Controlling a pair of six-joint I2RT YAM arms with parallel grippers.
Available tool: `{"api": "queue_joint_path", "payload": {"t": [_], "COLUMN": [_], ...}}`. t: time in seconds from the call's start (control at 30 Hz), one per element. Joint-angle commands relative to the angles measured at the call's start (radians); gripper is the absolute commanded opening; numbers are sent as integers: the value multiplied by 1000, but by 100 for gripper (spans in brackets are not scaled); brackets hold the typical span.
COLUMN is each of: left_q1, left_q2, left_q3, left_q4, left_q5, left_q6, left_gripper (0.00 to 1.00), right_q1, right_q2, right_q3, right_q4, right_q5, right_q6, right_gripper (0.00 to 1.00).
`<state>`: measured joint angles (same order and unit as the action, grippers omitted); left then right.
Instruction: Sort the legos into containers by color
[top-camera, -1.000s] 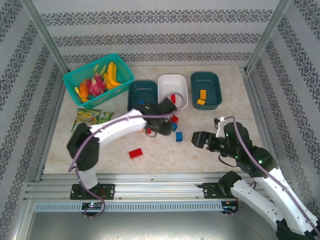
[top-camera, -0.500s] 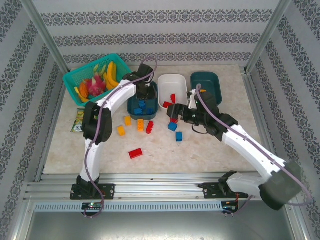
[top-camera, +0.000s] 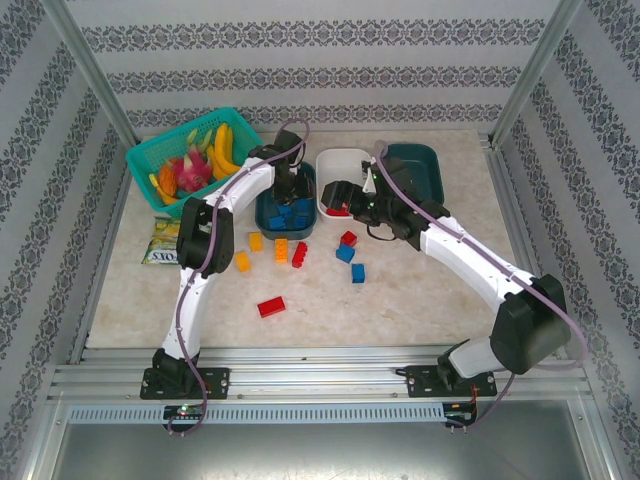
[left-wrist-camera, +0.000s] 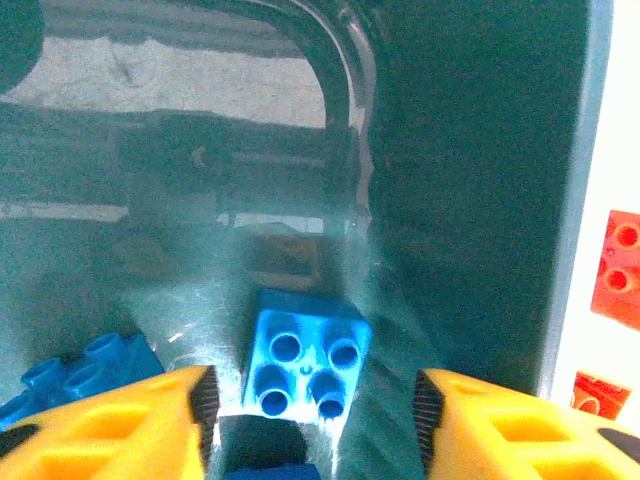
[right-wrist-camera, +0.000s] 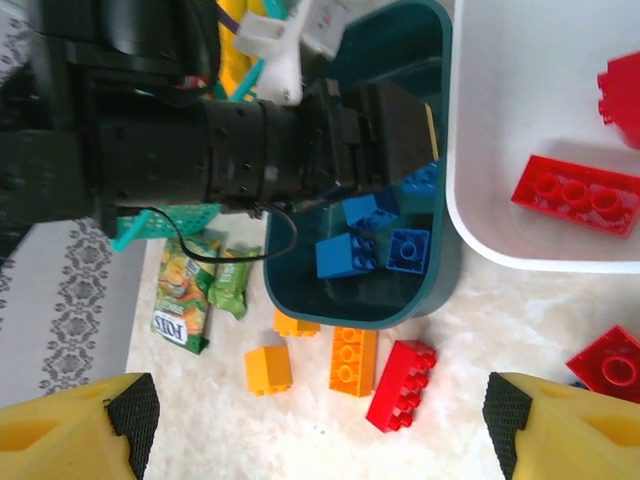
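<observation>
My left gripper (left-wrist-camera: 312, 410) hangs open inside the left dark teal tray (top-camera: 285, 236). A blue brick (left-wrist-camera: 305, 350) lies studs-up on the tray floor between its yellow fingers (left-wrist-camera: 150, 420), clear of both pads. More blue bricks (right-wrist-camera: 347, 254) lie in this tray. My right gripper (right-wrist-camera: 320, 420) is wide open with nothing in it, near the white tray (top-camera: 345, 160), which holds a long red brick (right-wrist-camera: 577, 195). Orange bricks (top-camera: 281, 250), red bricks (top-camera: 271, 306) and blue bricks (top-camera: 358, 272) lie loose on the table. The right dark teal tray (top-camera: 425, 160) stands behind.
A bright teal basket (top-camera: 190, 155) of toy fruit stands at the back left, with snack packets (top-camera: 165, 243) in front of it. The left arm's black wrist (right-wrist-camera: 230, 140) stands over the left tray, close to my right gripper. Metal posts and rails frame the table.
The left gripper has opened over the left teal tray and let go of the blue brick. The right arm has moved up from the loose bricks to the white tray.
</observation>
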<state>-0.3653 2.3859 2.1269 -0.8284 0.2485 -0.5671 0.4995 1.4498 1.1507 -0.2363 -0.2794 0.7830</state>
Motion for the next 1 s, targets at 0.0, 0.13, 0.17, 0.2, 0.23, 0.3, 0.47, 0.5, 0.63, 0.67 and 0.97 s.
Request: {"api": "queue_joint_path", "payload": {"t": [0.0,0.13,0.17,0.2,0.23,0.3,0.47,0.5,0.63,0.67,0.97], "left_q1": [9,10,11,10,11,11,25,30,37,37,37], "left_q2": [-3,-68,-94,-127,-168,-273,-627,-708,-1029,-1103,-1654], "left_q3": [43,44,35,14,-9,-88,-438,-521,-838,-904,-1276], "left_q4": [-35,-44,-44,-37,-28,-11,55,60,26,9,-229], "left_q5": [28,6,-6,-17,-28,-62,-146,-163,-256,-276,-293], "left_q6": [-13,-19,-23,-30,-37,-54,-127,-146,-251,-277,-422], "left_gripper": [61,63,63,64,64,66,72,72,72,71,69], "right_q1": [6,41,57,78,98,153,290,318,404,420,483], "right_q2": [9,11,10,13,17,37,142,175,315,349,670], "right_q3": [38,57,65,74,81,96,154,179,291,315,591], "right_q4": [-36,-91,-110,-131,-148,-178,-212,-218,-233,-233,-260], "right_q5": [-1,28,42,60,74,103,166,170,180,182,167], "right_q6": [-23,-92,-116,-147,-171,-215,-252,-254,-253,-250,-216], "right_gripper": [86,85,85,85,84,84,83,83,82,81,76]}}
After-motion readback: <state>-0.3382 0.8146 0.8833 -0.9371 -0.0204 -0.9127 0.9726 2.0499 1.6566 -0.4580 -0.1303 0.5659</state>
